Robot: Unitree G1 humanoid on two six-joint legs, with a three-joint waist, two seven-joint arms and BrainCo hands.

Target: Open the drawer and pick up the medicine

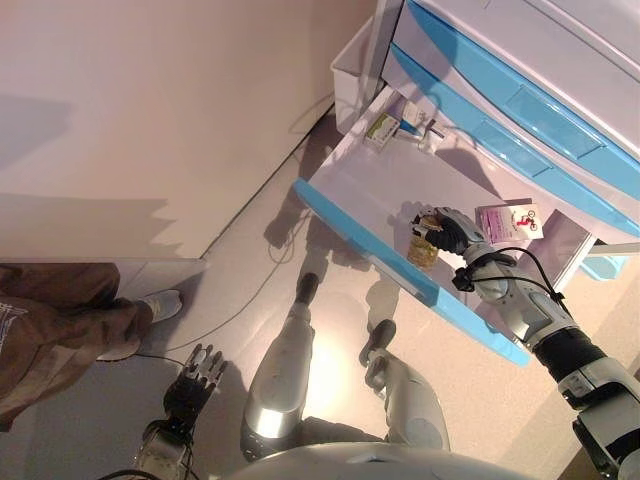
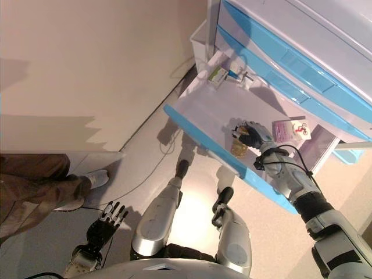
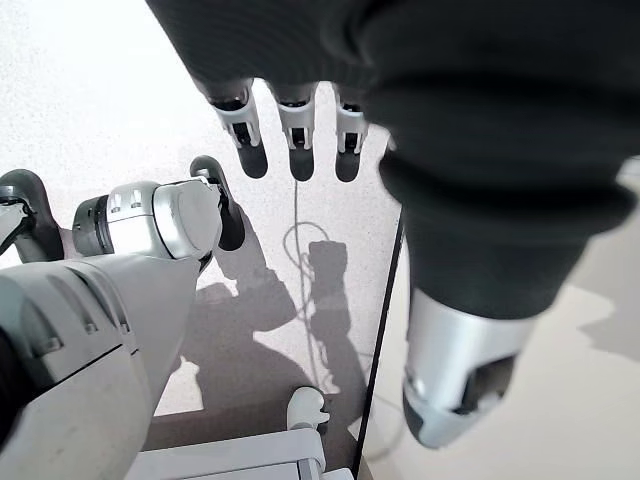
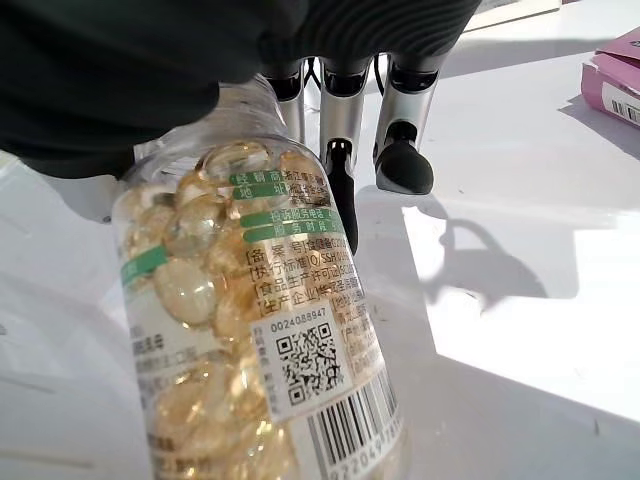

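**Hard light, long shadows**

Strong light floods the open drawer [image 1: 380, 190] and floor [image 1: 240, 270], casting crisp dark shadows across both. Glare whitens the floor below the drawer. In the right wrist view the bottle [image 4: 250, 340] is sharp, while the dark cover nearest the lens is blurred.

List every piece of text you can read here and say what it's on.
"0024088947": label of the bottle in the right hand, above its square code.
Other label lines: Chinese print, partly legible, including "执行标准" and "食品生产许可证".
Pink box: print too small.
Boxes at the back of the drawer: print too small.
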